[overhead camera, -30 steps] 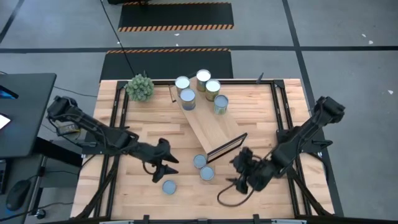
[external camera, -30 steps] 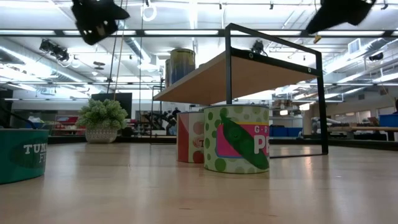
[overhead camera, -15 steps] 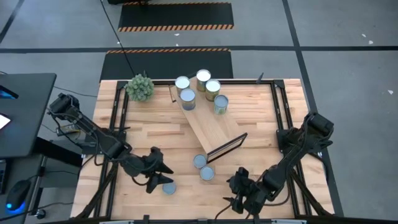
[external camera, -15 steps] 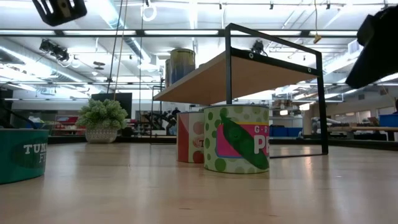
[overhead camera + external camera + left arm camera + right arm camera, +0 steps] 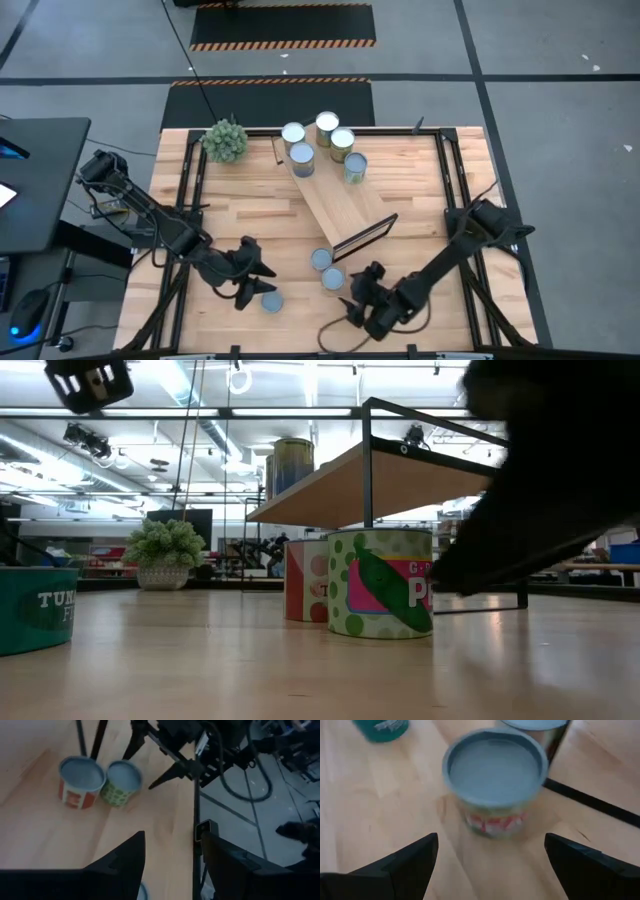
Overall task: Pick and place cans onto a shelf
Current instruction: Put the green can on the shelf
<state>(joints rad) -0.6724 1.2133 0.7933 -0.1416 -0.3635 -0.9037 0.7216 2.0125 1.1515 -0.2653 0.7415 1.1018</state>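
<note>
Right now the matter turns on three loose cans standing upright near the table's front edge. The pea can (image 5: 332, 279), green-spotted and touching a red-labelled can (image 5: 320, 259) just below the shelf's (image 5: 340, 205) dark-framed end, lies straight ahead of the right gripper (image 5: 354, 303), which sits just beside it on the side toward the front edge; the wrist view shows the can's round grey top (image 5: 494, 766) centred between the two dark fingers (image 5: 402, 862). Those fingers stand wide apart, holding and touching nothing, so I judge this arm ready to slide in around the can's sides. The third loose can, the teal one (image 5: 271, 300), stands apart to the left, and the left gripper (image 5: 262, 289) hangs just over it, its fingers (image 5: 117, 865) part-way spread and empty; only a sliver of that can's top shows between them. Five more cans (image 5: 322, 142) already cluster at the shelf's far end.
</note>
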